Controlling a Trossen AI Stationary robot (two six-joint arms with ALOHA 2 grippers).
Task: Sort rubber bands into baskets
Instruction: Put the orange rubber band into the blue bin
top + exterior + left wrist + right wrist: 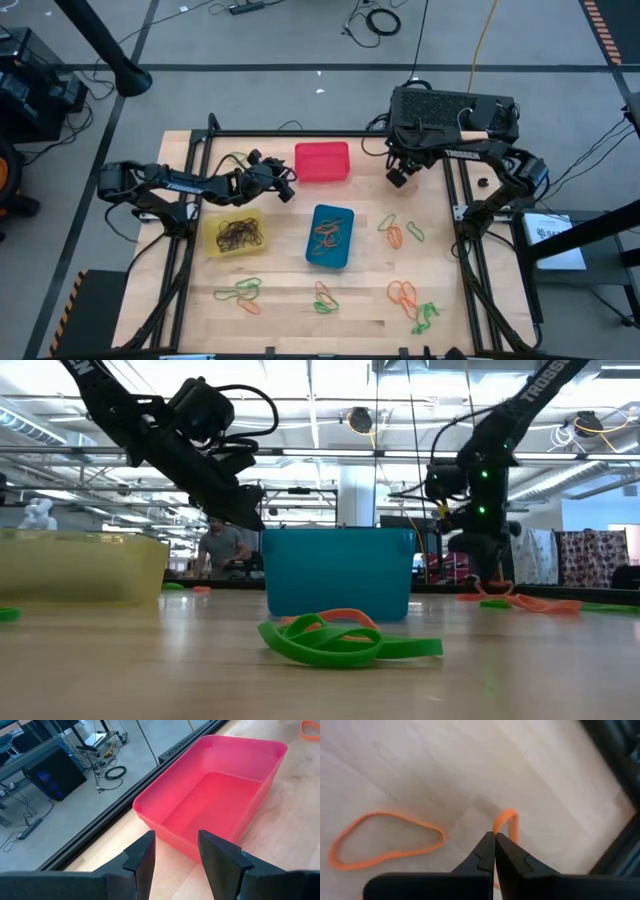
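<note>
**Sorting bands: right gripper pinched on an orange loop**

Starting at the left of the high view, the left arm reaches across the light wooden table [290, 300], and the left gripper [289, 184] hangs just left of the red rectangular plastic basket [322, 162]. Its two dark fingers [142, 857] stand apart with nothing between them, pointed at the empty red basket's near wall in the left wrist view.

Below that arm, at centre left, sits the yellow shallow plastic basket [234, 235], which holds a tangle of dark brown rubber bands [238, 234]. Right of it, near the middle of the frame, the blue rectangular plastic basket [330, 236] holds several orange rubber bands [328, 232].

Along the lower part of the frame, loose green and orange elastic loops [241, 292] lie at lower left, another small cluster [324, 299] at lower centre, and a third heap [412, 303] at lower right. A further group of orange and green loops [400, 232] lies right of the blue basket.

At upper right, the right gripper [399, 177] hovers over bare wood right of the red basket. Its jaws are shut tight, and a thin orange rubber band [508, 824] rises from the tips in the right wrist view. Another orange loop [385, 840] lies flat on the wood beside it.
</note>
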